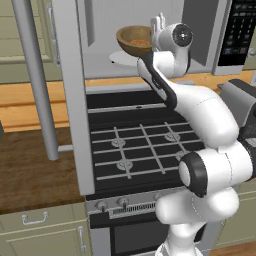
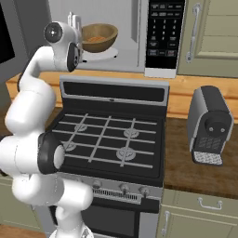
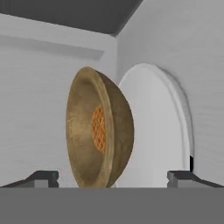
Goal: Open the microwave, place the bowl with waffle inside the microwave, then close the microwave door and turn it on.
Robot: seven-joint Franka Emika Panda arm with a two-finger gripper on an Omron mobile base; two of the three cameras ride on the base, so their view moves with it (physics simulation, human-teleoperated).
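Tool [image 3: 113, 177] fingers apart; bowl [image 3: 98, 129] with waffle [image 3: 99, 129] on microwave [image 2: 139, 46] turntable [image 3: 159, 127]; keypad writing unreadable.

A matt wooden grain is shown by the bowl [image 3: 85, 131]; the waffle [image 3: 99, 129] looks rough and gridded. The turntable [image 3: 157, 131] appears smooth white, the stove [image 2: 111, 135] glossy black.

Even, flat light fills all three pictures, bright and with no single visible source. The microwave [image 3: 52, 78] interior reads pale grey, its right side wall darker, with a soft band of shade along the back wall. The bowl [image 3: 98, 129] shades gently toward its rim. The stove [image 2: 111, 135] top shows faint sheen, no hard glare. Edges look slightly soft and blocky; there is no blur or lens bending.
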